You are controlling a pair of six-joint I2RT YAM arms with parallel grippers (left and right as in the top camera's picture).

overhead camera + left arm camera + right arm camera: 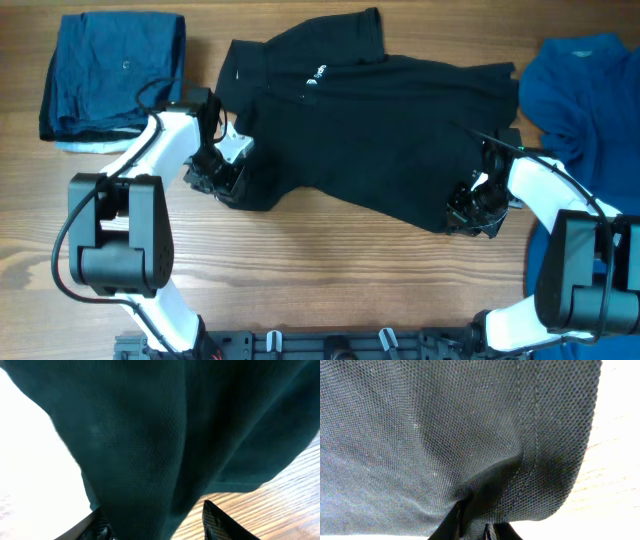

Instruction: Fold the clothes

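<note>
**Both my grippers at the black polo's near edge**

The black polo [380, 130] lies spread across the middle of the table [330, 270]. Its collar and small white logo [315, 75] point toward 11 o'clock.

My left gripper [222, 178] sits at the polo's 8 o'clock edge, low over the wood. In my left wrist view the jaws stand apart, and the dark cloth [150, 435] hangs down between the fingers [220, 522]. A strip of wood shows between the cloth and one finger, so nothing is clamped there.

My right gripper [475, 205] is at the polo's 4 o'clock corner. My right wrist view shows its jaws narrow, pinching a fold of the hemmed fabric [445, 435] right at the fingertips.

A bright blue shirt [585, 100] lies rumpled at the table's 3 o'clock. A folded navy garment [110, 75] rests at 10 o'clock, apart from the polo.
</note>
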